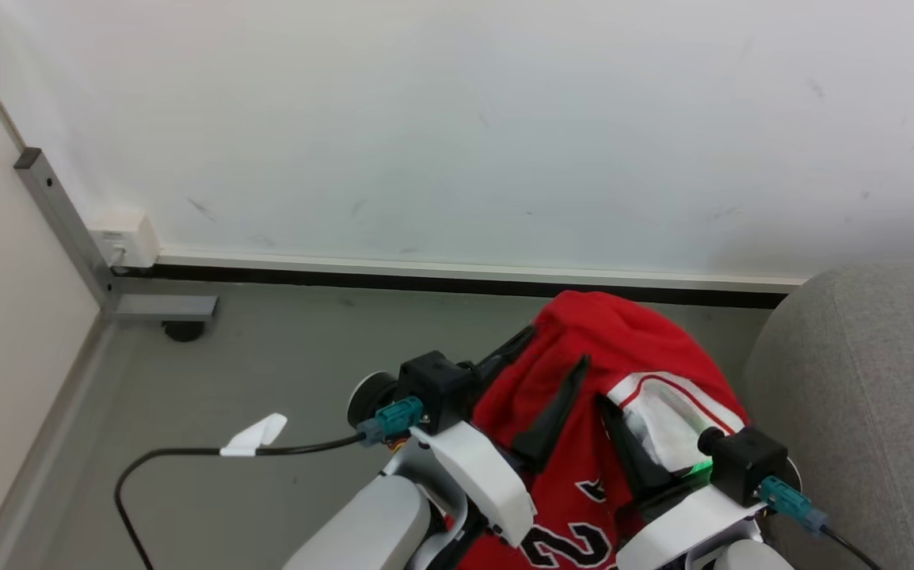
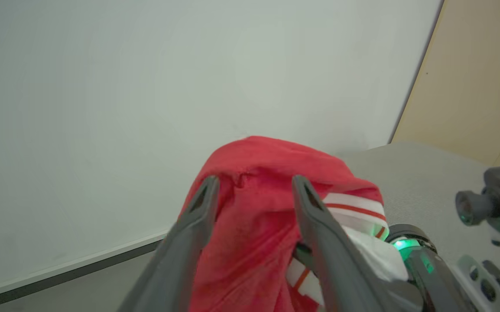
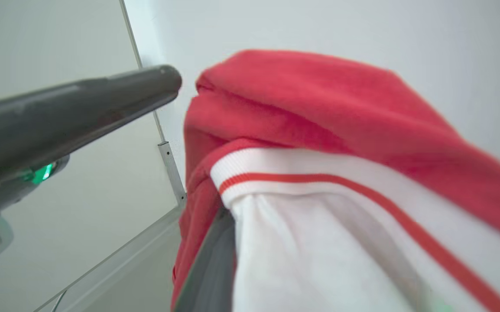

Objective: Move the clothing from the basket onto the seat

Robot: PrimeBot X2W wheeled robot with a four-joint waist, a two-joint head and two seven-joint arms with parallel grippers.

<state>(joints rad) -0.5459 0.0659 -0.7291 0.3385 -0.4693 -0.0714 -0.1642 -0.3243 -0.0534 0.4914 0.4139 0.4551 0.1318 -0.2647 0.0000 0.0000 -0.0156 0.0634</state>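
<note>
Beside the seat, red clothing aloft

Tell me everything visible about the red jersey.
The jersey is red fabric with white, red-striped trim and black-and-white numerals low down. It is bunched up above the floor, held by one gripper: the right gripper is shut on it, the left gripper stands open against it. The grey seat is right of it.

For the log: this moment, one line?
left gripper open | right gripper shut on jersey | jersey aloft, not on seat
</note>
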